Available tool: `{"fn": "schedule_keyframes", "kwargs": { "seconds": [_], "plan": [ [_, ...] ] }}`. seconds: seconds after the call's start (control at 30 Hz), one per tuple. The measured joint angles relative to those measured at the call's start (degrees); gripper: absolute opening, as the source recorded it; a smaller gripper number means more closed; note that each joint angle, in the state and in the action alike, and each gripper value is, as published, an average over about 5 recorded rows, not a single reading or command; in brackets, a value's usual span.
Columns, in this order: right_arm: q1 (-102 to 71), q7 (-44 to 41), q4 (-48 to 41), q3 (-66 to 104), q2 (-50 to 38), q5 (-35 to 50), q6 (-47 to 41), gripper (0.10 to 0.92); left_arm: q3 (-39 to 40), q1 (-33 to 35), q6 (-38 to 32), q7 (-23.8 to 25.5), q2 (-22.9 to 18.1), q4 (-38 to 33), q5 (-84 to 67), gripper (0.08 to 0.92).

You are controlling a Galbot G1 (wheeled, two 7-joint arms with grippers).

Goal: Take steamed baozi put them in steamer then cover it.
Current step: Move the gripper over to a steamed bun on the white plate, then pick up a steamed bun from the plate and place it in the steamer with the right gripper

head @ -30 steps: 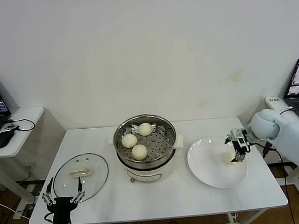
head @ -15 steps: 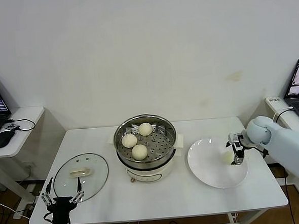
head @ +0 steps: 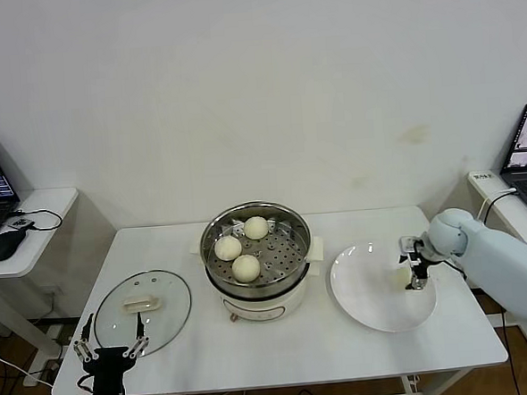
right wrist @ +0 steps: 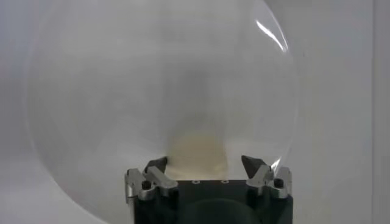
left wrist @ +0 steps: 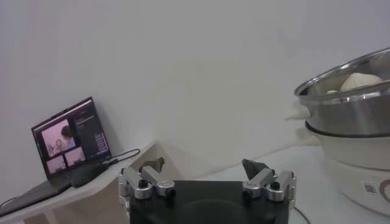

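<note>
The right gripper is down over the right side of the white plate, its jaws released and set on either side of 1 baozi lying on the plate, not clenched on it. The other 3 baozi sit in the steamer at the middle of the desk, 2 near its left side and 1 toward the back. The cover lies flat on the desk to the left of the steamer, well apart from it, handle up. The left gripper is parked at the desk's front left edge, just in front of the cover, jaws released and holding nothing.
</note>
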Motion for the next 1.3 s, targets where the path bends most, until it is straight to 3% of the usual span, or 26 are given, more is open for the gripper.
{"fn": "schedule_keyframes", "kwargs": {
  "seconds": [0.4, 0.7, 1.3],
  "plan": [
    [0.28, -1.25, -0.22, 0.33, -0.34, -0.11, -0.05, 0.611, -0.14, 0.17, -0.01, -0.01, -0.1, -0.26, 0.0, 0.823],
    [2.73, -3.3, 3.0, -1.77, -2.95, 2.84, -1.18, 0.592, -0.33, 0.31, -0.01, -0.03, 0.11, -0.79, -0.04, 0.823],
    [27.49, -4.55, 16.03, -19.65, -5.75, 20.21, -6.8, 0.585, -0.15, 0.08, 0.01, -0.04, 0.32, -2.23, -0.27, 0.823]
  ]
}}
